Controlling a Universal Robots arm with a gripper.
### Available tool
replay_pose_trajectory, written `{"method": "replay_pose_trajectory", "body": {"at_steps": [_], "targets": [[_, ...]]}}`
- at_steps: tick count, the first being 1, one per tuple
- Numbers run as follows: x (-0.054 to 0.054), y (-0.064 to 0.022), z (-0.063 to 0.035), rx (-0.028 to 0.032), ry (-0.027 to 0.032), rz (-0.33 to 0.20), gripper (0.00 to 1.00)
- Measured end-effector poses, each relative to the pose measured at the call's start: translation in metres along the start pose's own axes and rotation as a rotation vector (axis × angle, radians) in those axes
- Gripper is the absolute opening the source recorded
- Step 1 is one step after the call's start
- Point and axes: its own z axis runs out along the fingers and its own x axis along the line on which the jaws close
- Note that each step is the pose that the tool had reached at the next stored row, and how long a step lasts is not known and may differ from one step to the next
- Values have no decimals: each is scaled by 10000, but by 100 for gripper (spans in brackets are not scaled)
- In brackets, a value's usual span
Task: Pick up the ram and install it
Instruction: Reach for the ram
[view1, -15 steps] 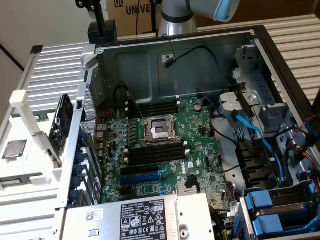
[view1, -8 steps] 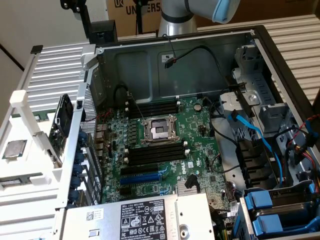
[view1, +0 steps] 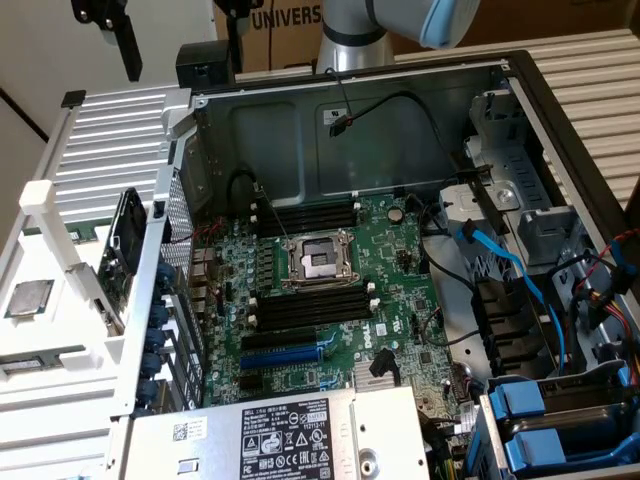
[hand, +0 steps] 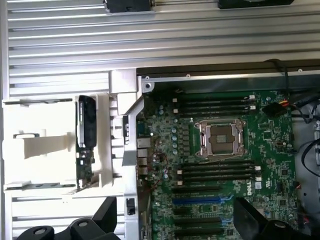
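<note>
While the fingers (hand: 250, 215) are standing wide apart and holding nothing, hovering above the open case (view1: 350, 130), the task is looking barely begun. What is seeming to be the ram (view1: 40, 362) is lying edge-on in the white rack (view1: 40, 200) at the exterior view's left, outside the case, though I cannot be sure. The slots (view1: 310, 305) beside the socket (view1: 318, 258) are sitting empty, leaving both pickup and installing undone.

light: bright, even | shadow: inside case (view1: 290, 140) | glare: white rack (hand: 30, 115)
</note>
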Motion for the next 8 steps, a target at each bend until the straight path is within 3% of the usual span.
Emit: {"method": "replay_pose_trajectory", "body": {"at_steps": [8], "targets": [[365,-21,-1,18,2,-1,99]]}}
